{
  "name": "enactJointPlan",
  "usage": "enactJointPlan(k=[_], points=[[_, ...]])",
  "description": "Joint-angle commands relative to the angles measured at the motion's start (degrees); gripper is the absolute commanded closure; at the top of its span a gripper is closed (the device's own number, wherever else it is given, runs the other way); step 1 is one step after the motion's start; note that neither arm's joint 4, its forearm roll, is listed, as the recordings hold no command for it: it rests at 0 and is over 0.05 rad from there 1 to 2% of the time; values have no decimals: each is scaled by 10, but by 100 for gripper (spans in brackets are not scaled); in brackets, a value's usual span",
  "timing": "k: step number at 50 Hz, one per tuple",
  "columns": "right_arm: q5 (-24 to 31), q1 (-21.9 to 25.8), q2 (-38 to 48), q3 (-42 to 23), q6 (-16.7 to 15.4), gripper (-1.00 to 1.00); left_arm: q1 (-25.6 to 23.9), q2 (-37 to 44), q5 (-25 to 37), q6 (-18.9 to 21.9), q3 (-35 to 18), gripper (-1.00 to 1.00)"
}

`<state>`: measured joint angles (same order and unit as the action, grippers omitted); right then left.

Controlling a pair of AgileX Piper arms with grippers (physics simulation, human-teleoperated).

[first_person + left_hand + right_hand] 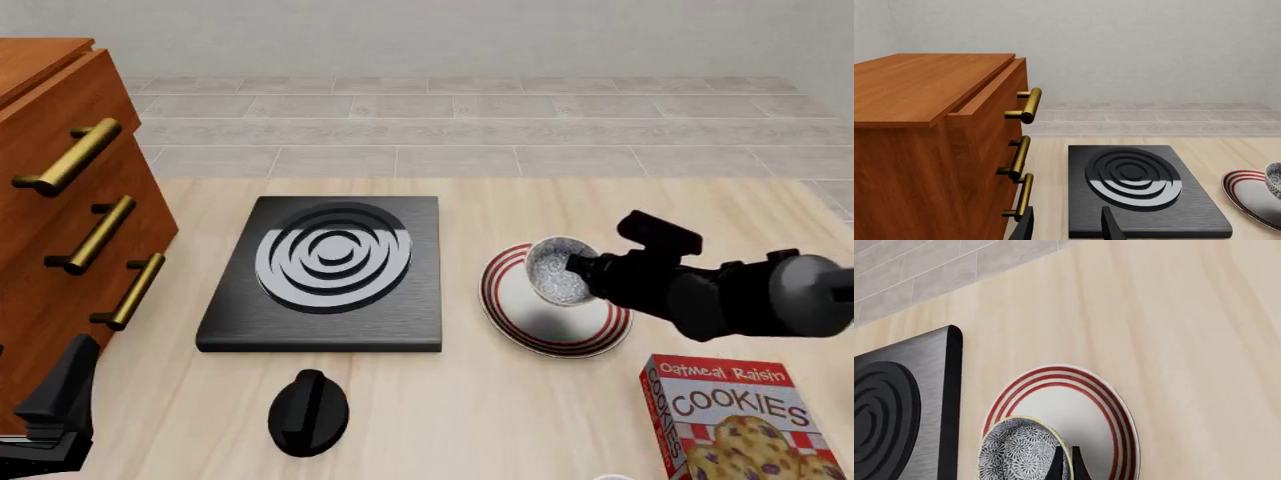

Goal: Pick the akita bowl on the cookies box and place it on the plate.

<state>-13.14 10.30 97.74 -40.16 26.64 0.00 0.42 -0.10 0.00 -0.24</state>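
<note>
Akita bowl (558,272): small, round, deep; dark blue-grey and white patterned interior, pale rim. Tipped on its side with the opening turned toward the stove, over the plate's far half. In the right wrist view the bowl (1022,452) shows fine rosette-like patterning and a yellowish rim edge.

Plate (534,322): round, white, concentric red rings at the rim, wider than the bowl. Lies flat on the counter (534,420) just right of the stove; its edge also shows in the left wrist view (1247,192).

Cookies box (727,420): red cardboard, white lettering, pictured cookies. At the counter's near right corner, apart from the plate, nothing on its visible top.

Right end effector (577,268): dark, reaching in from the right; fingers (1056,467) pressed close together, pinching the bowl's rim.

Left end effector (1066,227): fingers spread apart, holding nothing, low at the near left by the cabinet.

Stove (327,272): black square slab with grey-white rings, centre of counter.

Knob (308,410): black, in front of the stove.

Cabinet (54,200): reddish wood, brass handles, far left.
</note>
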Motion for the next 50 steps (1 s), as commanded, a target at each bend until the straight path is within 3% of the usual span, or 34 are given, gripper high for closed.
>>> enactJointPlan(k=[1, 50], points=[[-2, -3, 15, -9, -1, 100, 0, 0, 0, 0, 0, -100], [-24, -7, 64, -21, -4, 100, 0, 0, 0, 0, 0, -100]])
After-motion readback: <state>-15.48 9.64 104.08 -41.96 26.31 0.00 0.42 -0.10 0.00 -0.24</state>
